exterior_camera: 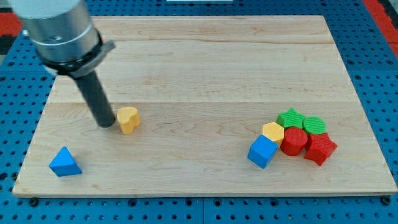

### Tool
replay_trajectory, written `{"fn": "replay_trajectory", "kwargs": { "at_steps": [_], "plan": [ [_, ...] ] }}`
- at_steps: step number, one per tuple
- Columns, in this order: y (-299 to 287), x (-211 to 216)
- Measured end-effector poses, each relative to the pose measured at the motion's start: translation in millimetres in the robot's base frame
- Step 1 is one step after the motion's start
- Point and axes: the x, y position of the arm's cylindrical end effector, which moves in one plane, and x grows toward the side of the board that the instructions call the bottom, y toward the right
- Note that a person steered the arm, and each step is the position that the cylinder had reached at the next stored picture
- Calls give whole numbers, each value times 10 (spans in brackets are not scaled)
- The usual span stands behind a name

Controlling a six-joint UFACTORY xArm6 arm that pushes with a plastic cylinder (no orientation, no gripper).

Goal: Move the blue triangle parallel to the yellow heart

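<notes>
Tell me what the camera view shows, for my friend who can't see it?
My tip rests just left of the yellow heart on a wooden board, with the blue triangle nearer the view's bottom left. Six blocks cluster at the right: blue cube, yellow hexagon, red cylinder, red star, two green ones.

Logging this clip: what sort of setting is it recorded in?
Probably a robotics lab bench set up for tabletop pushing. A wooden board lies on a blue perforated mounting surface, small coloured blocks such as the blue triangle and yellow heart sit on it, and my tip rests just left of the heart.
</notes>
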Motion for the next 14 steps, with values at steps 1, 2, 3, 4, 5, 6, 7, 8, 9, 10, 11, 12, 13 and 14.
{"fn": "replay_trajectory", "kwargs": {
  "at_steps": [1, 2, 3, 4, 5, 6, 7, 8, 9, 10, 11, 12, 13, 14],
  "plan": [
    [807, 1],
    [1564, -23],
    [2273, -40],
    [2171, 64],
    [1451, 435],
    [873, 766],
    [875, 1264],
    [237, 1289],
    [-811, 1108],
    [-623, 795],
    [-468, 553],
    [-1048, 235],
    [-1180, 154],
    [-1444, -108]
  ]
}}
